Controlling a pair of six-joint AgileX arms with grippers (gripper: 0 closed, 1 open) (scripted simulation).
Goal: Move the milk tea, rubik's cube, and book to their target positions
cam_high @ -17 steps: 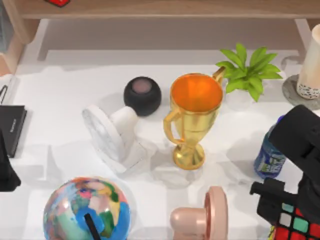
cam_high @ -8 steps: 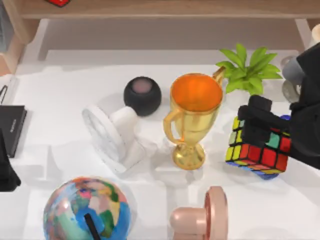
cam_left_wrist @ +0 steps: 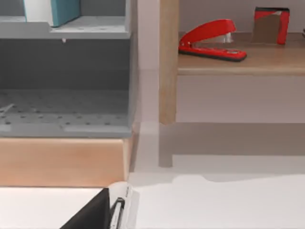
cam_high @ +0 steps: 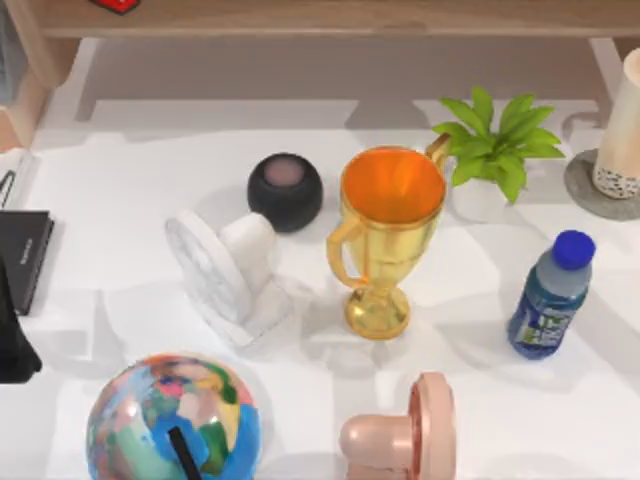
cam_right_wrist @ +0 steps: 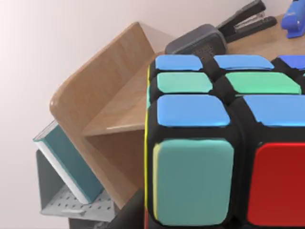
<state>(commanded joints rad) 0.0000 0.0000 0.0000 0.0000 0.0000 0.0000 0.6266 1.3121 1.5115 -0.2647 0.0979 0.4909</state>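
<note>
The rubik's cube (cam_right_wrist: 224, 143) sits tight against the right wrist camera, blue, green, teal and red squares in a black frame. My right gripper is shut on it, and behind it stand a wooden shelf (cam_right_wrist: 109, 109) and a grey rack. The book (cam_right_wrist: 66, 164), with a light-blue cover, leans in that grey rack; the book (cam_left_wrist: 53, 11) also shows from the left wrist. The milk tea (cam_high: 622, 130) stands upright on a grey coaster at the back right. My left arm (cam_high: 10, 340) rests at the table's left edge.
Across the table stand a gold trophy (cam_high: 385, 235), a blue-capped bottle (cam_high: 548, 295), a plant (cam_high: 497, 140), a black speaker (cam_high: 285, 190), a white fan (cam_high: 225, 270), a globe (cam_high: 172, 420) and a pink object (cam_high: 410, 435). A black slab (cam_high: 22, 255) lies left. A red stapler (cam_left_wrist: 209, 40) is on the shelf.
My right arm lifted the rubik's cube from the front right, carried it toward the back right and out of the top view. The bottle and milk tea are uncovered again.
</note>
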